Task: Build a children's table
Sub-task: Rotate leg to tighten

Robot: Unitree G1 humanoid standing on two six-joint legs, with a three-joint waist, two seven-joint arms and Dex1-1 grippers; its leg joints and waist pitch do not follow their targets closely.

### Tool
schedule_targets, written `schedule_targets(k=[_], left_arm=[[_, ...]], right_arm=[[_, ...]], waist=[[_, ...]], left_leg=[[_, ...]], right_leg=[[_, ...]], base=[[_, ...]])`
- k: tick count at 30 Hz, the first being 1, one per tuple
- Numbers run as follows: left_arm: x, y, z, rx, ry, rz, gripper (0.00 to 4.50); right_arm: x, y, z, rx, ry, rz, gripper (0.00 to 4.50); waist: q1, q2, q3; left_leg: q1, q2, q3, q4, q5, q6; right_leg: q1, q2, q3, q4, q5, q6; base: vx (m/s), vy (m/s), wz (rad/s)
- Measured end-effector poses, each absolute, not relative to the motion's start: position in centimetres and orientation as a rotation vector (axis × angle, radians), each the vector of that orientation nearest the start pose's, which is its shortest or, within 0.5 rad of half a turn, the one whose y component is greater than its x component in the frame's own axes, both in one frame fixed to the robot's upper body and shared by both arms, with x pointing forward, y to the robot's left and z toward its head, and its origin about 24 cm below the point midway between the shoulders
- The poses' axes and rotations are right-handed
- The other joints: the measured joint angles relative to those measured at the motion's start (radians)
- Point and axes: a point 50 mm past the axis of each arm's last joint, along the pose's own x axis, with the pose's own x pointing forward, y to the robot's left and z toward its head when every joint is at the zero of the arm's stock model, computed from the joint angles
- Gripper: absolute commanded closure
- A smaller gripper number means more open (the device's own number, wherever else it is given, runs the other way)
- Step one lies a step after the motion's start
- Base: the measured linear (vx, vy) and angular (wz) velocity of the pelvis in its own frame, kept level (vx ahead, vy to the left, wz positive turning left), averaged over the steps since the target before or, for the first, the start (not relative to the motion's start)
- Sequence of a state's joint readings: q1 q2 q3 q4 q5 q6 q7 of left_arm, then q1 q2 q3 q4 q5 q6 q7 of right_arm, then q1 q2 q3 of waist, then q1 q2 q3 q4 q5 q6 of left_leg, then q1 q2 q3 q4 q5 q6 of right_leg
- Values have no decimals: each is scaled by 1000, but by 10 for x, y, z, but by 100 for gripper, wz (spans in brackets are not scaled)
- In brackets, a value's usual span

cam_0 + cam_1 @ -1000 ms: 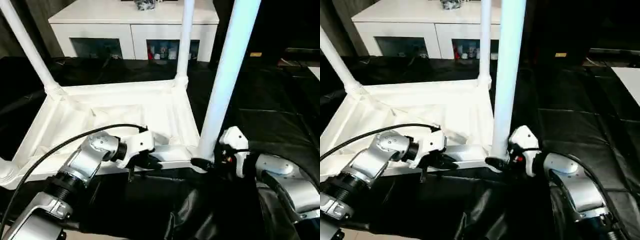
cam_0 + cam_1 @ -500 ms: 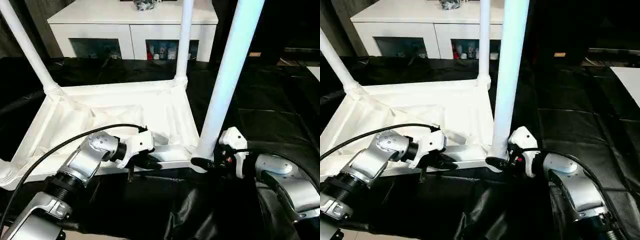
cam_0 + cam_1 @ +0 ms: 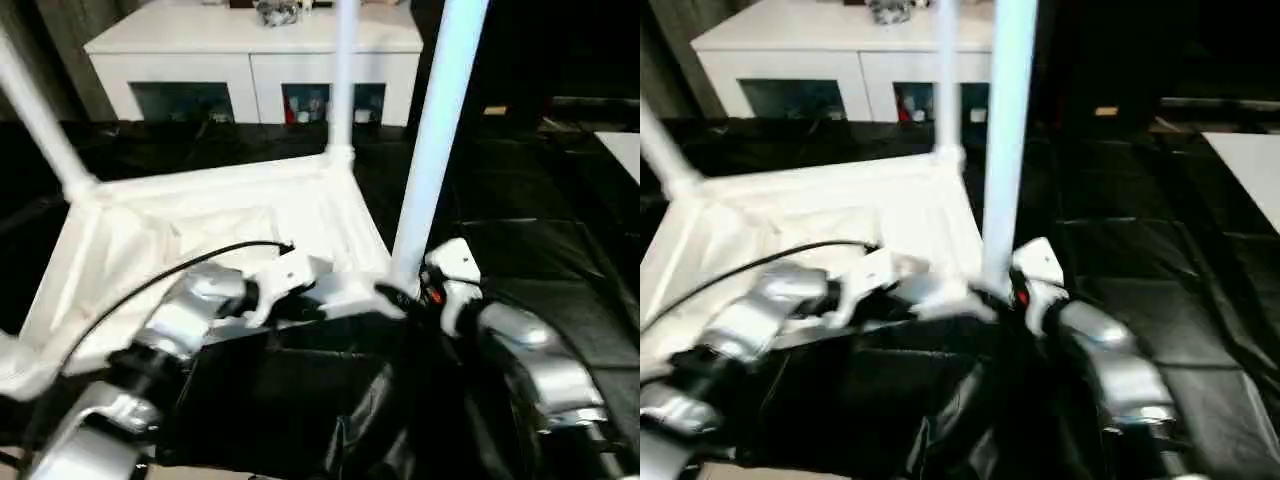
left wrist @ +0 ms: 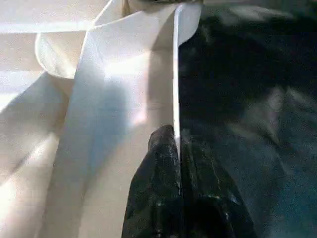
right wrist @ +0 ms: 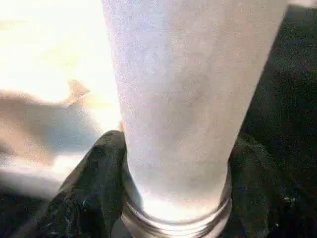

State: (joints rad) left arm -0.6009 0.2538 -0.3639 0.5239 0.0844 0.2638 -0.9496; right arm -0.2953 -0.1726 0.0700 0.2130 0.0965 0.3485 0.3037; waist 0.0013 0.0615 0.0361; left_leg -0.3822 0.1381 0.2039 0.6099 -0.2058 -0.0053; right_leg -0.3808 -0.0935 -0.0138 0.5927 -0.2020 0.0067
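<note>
The tabletop [image 3: 240, 215] looks like smooth white plastic with a slight sheen, as does the leg [image 5: 183, 99], faintly grainy close up. Black sheeting [image 3: 530, 190] under them is glossy and creased. The forearms [image 3: 175, 320] are brushed silver metal; the fingers [image 4: 163, 198] shiny black.

Legs [image 3: 437, 140] upright on tabletop [image 3: 200, 225]; cabinet [image 3: 250, 55] behind.

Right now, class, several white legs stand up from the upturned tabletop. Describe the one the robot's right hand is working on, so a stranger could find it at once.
Start at the white tabletop, lying underside up on the black sheet. Go to its corner nearest the robot's right arm, where the right hand has its black fingers on either side of the foot of the nearest leg. It looks the thickest and has a bluish tint; the other legs stand at other corners with no hand at them.
</note>
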Motion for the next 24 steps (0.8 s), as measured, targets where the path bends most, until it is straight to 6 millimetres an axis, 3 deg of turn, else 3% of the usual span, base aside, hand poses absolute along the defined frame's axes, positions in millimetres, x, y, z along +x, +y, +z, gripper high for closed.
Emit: schedule_targets(k=[5,8,10,11,15,18,19,24], left_arm=[[331,61,42,416,467,-1065,450],[333,56,42,421,466,-1056,450],[334,56,42,427,459,-1059,450],[334,56,43,431,453,-1061,450],[336,61,44,453,440,-1053,450],[340,66,46,467,436,-1009,450],[341,69,46,473,436,-999,450],[339,74,51,495,420,-1056,450]], right_arm=[[322,-134,36,-42,315,108,186],[327,-133,35,-51,313,69,186],[326,-133,35,-39,299,76,186],[326,-134,36,-37,290,81,130],[320,-132,35,-47,267,121,87],[317,-124,35,-30,263,161,87],[315,-126,36,-32,261,167,65],[304,-146,47,-87,249,294,65]], waist=[[3,1,0],[2,3,-1],[2,4,-1],[2,4,-1],[2,4,-1],[-10,4,-1],[-11,4,-1],[-9,6,1]], left_leg=[[3,-1,0,0,0,0],[3,-1,0,-4,0,0],[2,-1,0,-7,0,0],[-1,-1,0,-7,0,0],[-2,-1,0,-7,0,0],[-4,-1,-1,-8,0,0],[-4,-1,-1,-8,0,0],[-5,-1,-1,-8,0,0]], right_leg=[[1,0,2,-3,-4,7],[2,0,1,-10,-4,7],[3,0,0,-15,-4,6],[3,0,0,-15,-3,6],[5,0,-1,-15,8,-2],[0,0,-2,-15,11,-2],[-1,0,-2,-15,11,-1],[-2,0,-2,-15,14,1]], base=[[0,0,0],[0,0,0],[0,0,0],[0,0,0],[0,0,0],[0,0,0],[0,0,0],[0,0,0]])
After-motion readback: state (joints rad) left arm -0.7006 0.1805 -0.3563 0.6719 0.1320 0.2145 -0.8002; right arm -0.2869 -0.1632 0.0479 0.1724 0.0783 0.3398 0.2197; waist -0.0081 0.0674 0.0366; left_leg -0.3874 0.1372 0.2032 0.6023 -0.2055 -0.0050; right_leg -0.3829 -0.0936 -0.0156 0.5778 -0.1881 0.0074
